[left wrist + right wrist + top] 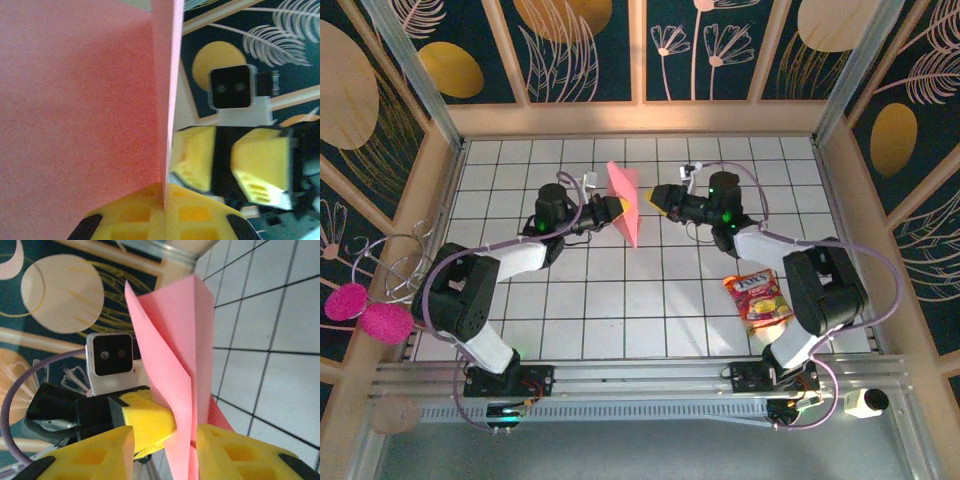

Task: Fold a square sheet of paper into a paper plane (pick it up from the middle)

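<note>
Pink paper (624, 188), folded, stands on edge in the air between the two arms, over the far half of the table (620, 300). From the top camera its long axis runs far to near, wider at the far end and narrowing to a point at the near end. Whether that point touches the tiles: cannot tell.

Left gripper (616, 208): clenched on the paper from the left side. In the left wrist view its yellow fingers (135, 215) meet at the bottom of the frame, and the sheet's edge is pinched in the seam between them. Above the grip the paper shows one broad face and a sharp upright crease with a narrow flap beside it.

Right gripper (651, 199): released, jaws parted, sitting just beside the paper on the right side. The left wrist view shows its two yellow fingers (260, 160) with a dark gap between them. In the right wrist view the folded layers run down through that gap. Both fingers stand clear of the paper. One of the left gripper's fingers presses the paper from the left of that view.

Red and yellow snack packet (757, 298) lies flat on the tiles by the right arm, well apart from the paper.
</note>
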You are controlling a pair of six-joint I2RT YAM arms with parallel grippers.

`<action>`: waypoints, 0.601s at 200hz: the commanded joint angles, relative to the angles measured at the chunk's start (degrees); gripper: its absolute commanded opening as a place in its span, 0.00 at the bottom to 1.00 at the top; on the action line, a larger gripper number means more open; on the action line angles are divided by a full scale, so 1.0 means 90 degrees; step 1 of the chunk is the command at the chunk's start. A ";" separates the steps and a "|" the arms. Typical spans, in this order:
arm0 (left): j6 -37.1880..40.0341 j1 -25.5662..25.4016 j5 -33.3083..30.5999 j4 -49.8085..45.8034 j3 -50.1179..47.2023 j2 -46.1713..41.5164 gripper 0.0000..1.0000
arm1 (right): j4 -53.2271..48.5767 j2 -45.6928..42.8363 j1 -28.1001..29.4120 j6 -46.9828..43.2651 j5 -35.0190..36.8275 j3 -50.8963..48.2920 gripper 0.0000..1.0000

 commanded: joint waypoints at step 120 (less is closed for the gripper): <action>0.4038 -0.1492 -0.8996 -0.8677 0.4482 0.1715 0.05 | -0.3267 -0.1648 -0.0267 -0.1949 0.3461 -0.0167 0.41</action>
